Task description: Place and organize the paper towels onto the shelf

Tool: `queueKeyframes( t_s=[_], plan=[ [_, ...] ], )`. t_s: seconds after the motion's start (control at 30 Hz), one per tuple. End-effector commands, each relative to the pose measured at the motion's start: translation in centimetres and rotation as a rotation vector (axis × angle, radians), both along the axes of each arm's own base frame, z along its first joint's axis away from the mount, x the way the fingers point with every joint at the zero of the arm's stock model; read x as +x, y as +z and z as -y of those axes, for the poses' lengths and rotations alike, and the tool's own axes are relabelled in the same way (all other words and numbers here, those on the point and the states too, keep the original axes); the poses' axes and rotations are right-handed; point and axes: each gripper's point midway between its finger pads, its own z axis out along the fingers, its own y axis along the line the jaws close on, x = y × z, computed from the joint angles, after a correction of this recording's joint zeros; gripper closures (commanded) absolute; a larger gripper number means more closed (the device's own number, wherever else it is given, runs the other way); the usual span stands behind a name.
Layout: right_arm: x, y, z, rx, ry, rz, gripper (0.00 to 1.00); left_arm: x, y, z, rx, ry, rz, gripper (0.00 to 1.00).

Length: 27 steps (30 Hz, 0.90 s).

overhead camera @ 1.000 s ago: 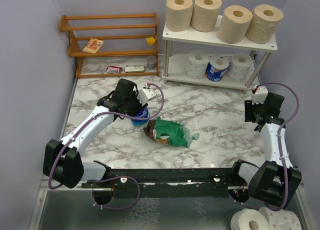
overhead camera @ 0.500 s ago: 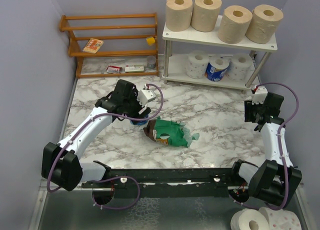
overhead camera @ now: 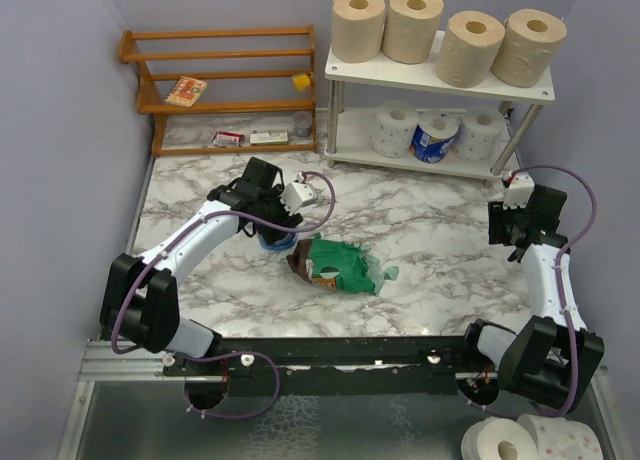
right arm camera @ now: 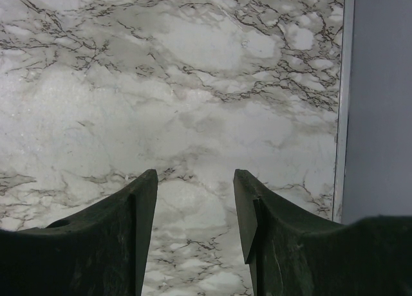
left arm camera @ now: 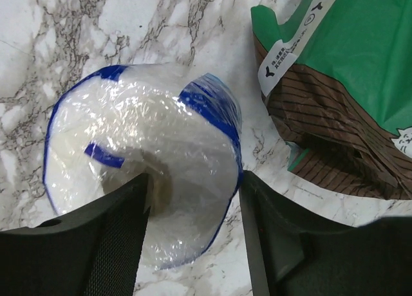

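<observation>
Overhead view: a white shelf (overhead camera: 440, 80) stands at the back right. Four tan rolls (overhead camera: 358, 25) line its upper level; below sit two white rolls (overhead camera: 395, 128) with a blue shelf roll (overhead camera: 435, 138) between them. On the marble table (overhead camera: 430, 230), the left gripper (overhead camera: 272, 238) is lowered over a blue-wrapped roll (overhead camera: 280, 246), just beside a green snack bag (overhead camera: 340, 265). The right gripper (overhead camera: 515, 242) hangs near the table's right edge.

Left wrist view: the left gripper (left arm camera: 193, 212) is closing on the blue-wrapped roll (left arm camera: 141, 148). The snack bag (left arm camera: 347, 103) lies close on the right.

Right wrist view: the right gripper (right arm camera: 193, 206) is released, its fingers spread over bare table (right arm camera: 193, 83).
</observation>
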Motion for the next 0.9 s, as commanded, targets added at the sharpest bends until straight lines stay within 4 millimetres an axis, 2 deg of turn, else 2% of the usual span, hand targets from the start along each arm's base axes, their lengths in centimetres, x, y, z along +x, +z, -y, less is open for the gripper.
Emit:
queueKeyframes(
  t_s=[0.0, 0.1, 0.13, 0.2, 0.27, 0.43, 0.47, 0.53, 0.57, 0.67, 0.77, 0.87],
  plan=[
    [0.4, 0.4, 0.0, 0.008, 0.009, 0.007, 0.48, 0.3, -0.8, 0.4, 0.015, -0.009, -0.028, 0.43],
    [0.4, 0.2, 0.0, 0.012, 0.010, -0.001, 0.48, 0.5, -0.8, 0.5, 0.016, -0.007, -0.027, 0.43],
    [0.4, 0.2, 0.0, 0.014, 0.011, -0.003, 0.49, 0.7, -0.7, 0.5, 0.017, -0.007, -0.024, 0.46],
    [0.4, 0.2, 0.0, 0.013, 0.009, -0.004, 0.49, 1.0, -0.5, 0.6, 0.016, -0.006, -0.019, 0.58],
    [0.4, 0.2, -0.1, 0.012, 0.011, 0.000, 0.49, 1.1, 0.4, 0.9, 0.001, -0.005, -0.016, 0.66],
    [0.4, 0.2, -0.1, 0.013, 0.014, -0.002, 0.49, 1.5, 3.7, 2.0, -0.021, -0.012, 0.031, 0.69],
    [0.4, 0.2, 0.0, 0.012, 0.013, -0.002, 0.49, 1.6, 4.3, 2.2, -0.018, -0.017, 0.041, 0.72],
    [0.4, 0.2, 0.0, 0.012, 0.011, -0.003, 0.49, 1.4, 5.1, 2.6, -0.003, -0.029, 0.051, 0.94],
    [0.4, 0.3, -0.1, 0.011, 0.013, 0.000, 0.49, 1.3, 5.6, 2.9, 0.001, -0.039, 0.058, 1.00],
    [0.4, 0.5, -0.1, 0.011, 0.016, 0.009, 0.49, 0.6, 7.0, 4.5, 0.012, -0.087, 0.068, 1.00],
    [0.4, 0.5, -0.1, 0.008, 0.013, 0.007, 0.49, 0.4, 8.9, 7.5, 0.028, -0.162, 0.111, 1.00],
    [0.3, 0.6, 0.0, 0.004, 0.009, 0.011, 0.49, 1.1, 10.2, 10.1, 0.051, -0.212, 0.174, 1.00]
  ],
)
